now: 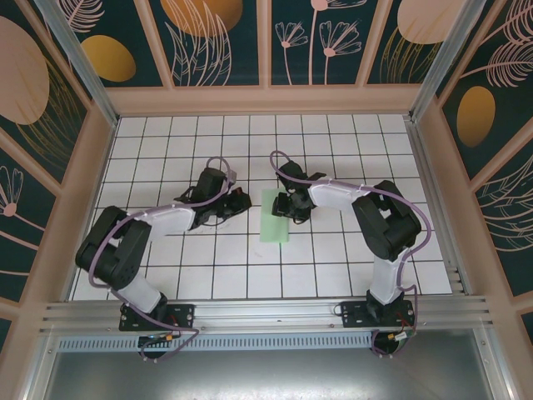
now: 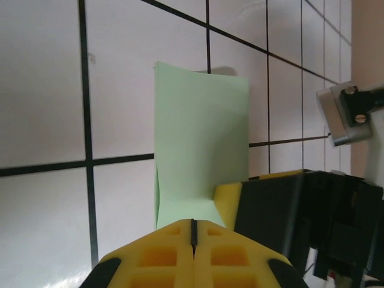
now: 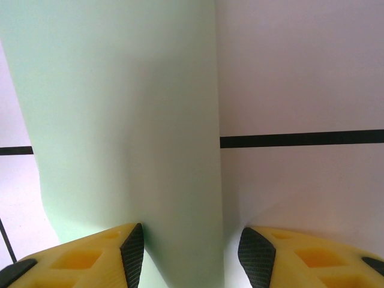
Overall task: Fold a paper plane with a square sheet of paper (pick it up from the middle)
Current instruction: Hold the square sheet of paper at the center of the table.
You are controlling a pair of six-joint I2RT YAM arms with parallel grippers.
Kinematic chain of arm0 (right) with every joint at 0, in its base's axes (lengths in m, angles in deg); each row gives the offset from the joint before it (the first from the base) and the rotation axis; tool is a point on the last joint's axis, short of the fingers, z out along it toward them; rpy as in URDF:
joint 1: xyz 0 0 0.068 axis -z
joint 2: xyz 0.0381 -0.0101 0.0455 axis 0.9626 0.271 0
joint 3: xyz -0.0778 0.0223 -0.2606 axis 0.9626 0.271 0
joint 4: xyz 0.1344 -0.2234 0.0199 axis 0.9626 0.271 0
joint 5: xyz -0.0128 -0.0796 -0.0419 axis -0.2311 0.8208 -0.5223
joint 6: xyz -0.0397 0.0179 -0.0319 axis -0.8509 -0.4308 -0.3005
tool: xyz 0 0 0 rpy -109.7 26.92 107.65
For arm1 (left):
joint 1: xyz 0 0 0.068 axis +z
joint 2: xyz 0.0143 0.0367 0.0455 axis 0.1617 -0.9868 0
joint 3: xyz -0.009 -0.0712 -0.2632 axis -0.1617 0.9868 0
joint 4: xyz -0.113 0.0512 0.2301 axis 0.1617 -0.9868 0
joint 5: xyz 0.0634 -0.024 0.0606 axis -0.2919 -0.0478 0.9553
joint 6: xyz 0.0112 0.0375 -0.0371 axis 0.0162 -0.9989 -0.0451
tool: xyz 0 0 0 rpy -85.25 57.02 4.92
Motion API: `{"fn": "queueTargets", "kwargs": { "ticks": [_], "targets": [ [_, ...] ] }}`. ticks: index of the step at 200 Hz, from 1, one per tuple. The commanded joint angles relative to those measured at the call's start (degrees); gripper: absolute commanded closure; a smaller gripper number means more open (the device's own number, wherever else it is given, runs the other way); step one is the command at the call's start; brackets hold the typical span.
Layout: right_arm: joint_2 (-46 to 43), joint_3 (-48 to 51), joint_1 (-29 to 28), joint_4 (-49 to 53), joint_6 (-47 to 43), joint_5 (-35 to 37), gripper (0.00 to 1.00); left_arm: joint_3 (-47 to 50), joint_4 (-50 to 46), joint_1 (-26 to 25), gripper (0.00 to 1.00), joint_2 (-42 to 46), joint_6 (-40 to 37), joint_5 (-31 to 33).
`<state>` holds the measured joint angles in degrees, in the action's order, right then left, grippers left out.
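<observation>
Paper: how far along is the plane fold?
Done: the paper looks folded once into a narrow strip. In hand: right gripper open over it; left gripper shut at its edge. Left: nose and wing folds; no dart shape yet.

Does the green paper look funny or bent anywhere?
Yes, a little. The green paper does not lie flat on the table: its far edge bows up and throws a shadow, and one long edge has a small kink. No tear shows.

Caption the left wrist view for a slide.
Shut yellow-fingered left hand at the near edge of the folded pale mint-green paper sheet on the white gridded table.
</observation>
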<state>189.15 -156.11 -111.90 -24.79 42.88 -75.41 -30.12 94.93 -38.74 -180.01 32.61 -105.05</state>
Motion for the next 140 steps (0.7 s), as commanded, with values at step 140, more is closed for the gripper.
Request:
{"fn": "queueTargets", "kwargs": {
  "ticks": [140],
  "targets": [
    [7.97, 4.10, -0.03, -1.11, -0.58, 2.78, 0.46, -10.02, -3.77, -5.12, 1.00, -15.73, -0.32, -1.93]
  ]
}}
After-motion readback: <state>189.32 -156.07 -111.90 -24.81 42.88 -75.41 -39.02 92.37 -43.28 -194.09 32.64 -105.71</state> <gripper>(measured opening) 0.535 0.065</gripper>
